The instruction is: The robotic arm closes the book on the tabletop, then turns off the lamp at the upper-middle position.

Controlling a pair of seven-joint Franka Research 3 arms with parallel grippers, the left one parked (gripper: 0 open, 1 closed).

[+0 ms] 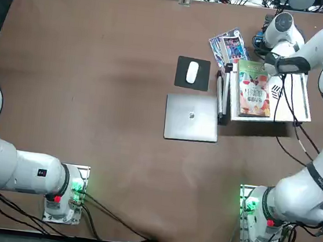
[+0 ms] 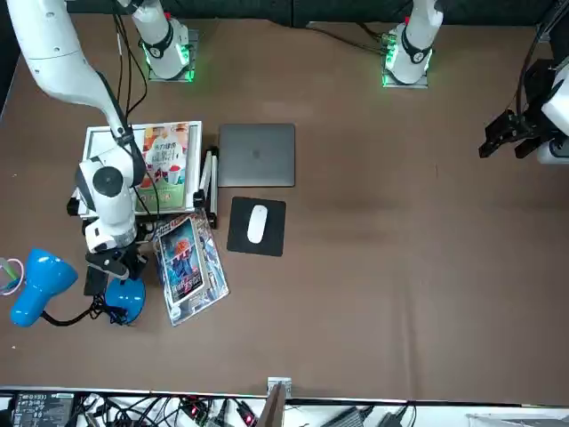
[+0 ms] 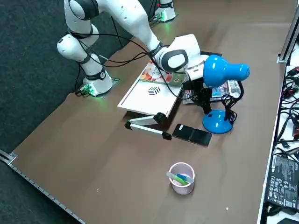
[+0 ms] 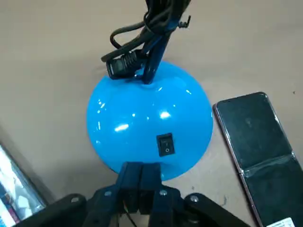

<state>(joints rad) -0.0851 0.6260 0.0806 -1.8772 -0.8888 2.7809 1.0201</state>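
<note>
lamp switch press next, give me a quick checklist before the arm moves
- Book closed: ok, its cover faces up on the white stand
- Right gripper near the lamp base: ok, at the base's edge, on the switch side
- Jaws closed: ok, together
- Switch uncovered: ok
- Phone out from under the jaws: ok, beside the base
- Lamp lit or not: cannot tell, the lamp head hides its bulb
</note>
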